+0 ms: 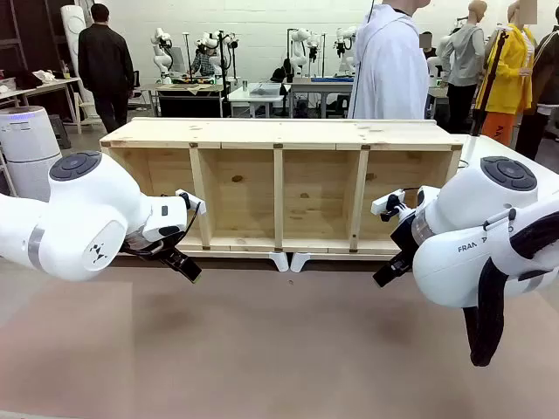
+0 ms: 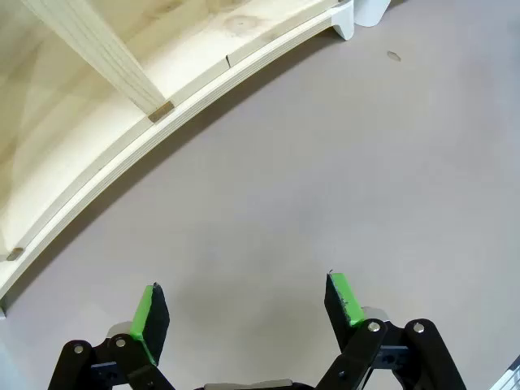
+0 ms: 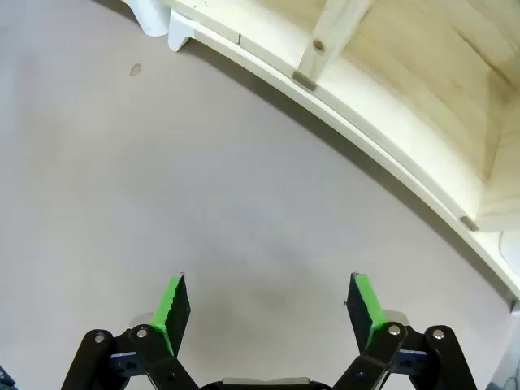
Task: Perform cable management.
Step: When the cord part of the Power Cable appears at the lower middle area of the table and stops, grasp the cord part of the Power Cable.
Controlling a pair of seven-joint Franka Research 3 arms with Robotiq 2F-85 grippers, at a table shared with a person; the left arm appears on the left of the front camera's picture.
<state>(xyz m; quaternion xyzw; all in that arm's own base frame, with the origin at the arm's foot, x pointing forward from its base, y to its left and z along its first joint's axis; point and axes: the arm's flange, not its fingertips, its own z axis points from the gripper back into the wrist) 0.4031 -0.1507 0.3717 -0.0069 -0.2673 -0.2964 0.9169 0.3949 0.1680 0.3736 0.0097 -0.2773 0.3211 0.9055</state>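
Cable place unclear, left gripper [image 2: 244,283] and right gripper [image 3: 267,278] gaping over tabletop [image 2: 325,162]

Your counter [image 1: 262,349] is a plain, dull pinkish brown, unpatterned but for one small greyish spot [image 2: 394,55]. The shelf [image 1: 279,188] at its far side is pale pine with fine grain and a few brown knots; its two feet [image 1: 290,261] are white. Your left arm [image 1: 79,218] and right arm [image 1: 489,227] are glossy white with dark grey round caps [image 1: 74,164], and the right carries a black hose [image 1: 485,314]. The left fingers [image 2: 156,318] and right fingers [image 3: 179,313] are black with bright green pads [image 3: 363,301]. The person [image 1: 389,70] on the far side wears white.
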